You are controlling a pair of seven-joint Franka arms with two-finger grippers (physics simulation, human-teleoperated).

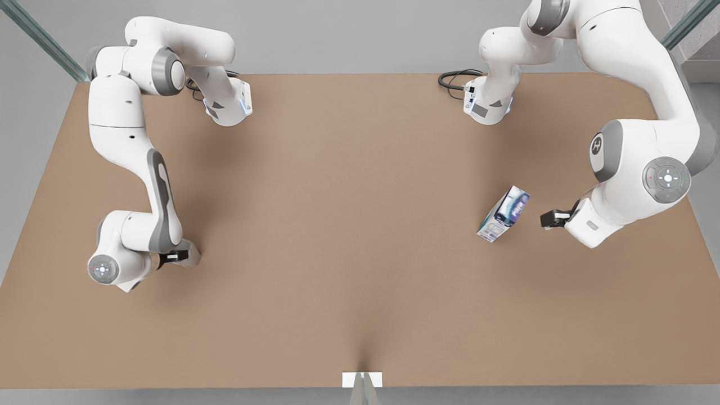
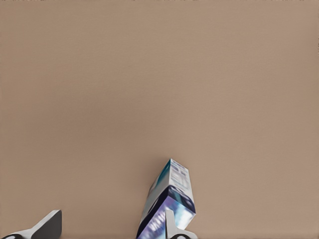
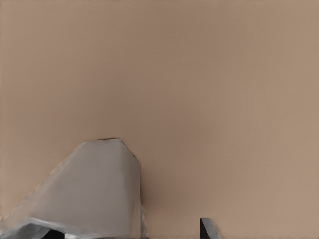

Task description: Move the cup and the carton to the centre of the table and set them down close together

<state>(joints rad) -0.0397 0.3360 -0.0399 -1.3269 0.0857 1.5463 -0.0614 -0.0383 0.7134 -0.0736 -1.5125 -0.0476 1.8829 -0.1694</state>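
There were two arms, two claws, one cup and one carton on the brown surface.

The carton lay on the front view's right side, well away from the middle. Its long side ran on a slant. The dark blue end pointed up toward the far edge and the front view's right. The white end pointed down toward the near edge. In the left wrist view the carton was cut off at the edge of the picture.

The left claw was low over the surface just beside the carton, on the front view's right, with a small gap between them. Its fingers were spread wide apart, and it held nothing. One finger was partly in front of the carton in the left wrist view.

The cup was on the front view's left side, far from the carton. It was hard to make out there, because the arm covered most of it. In the right wrist view the cup looked big, grey and flat-sided, and was cut off at the picture's edge. I could not tell which way it pointed.

The right claw was right at the cup. Its fingers were spread apart, and one finger had a gap between it and the cup.
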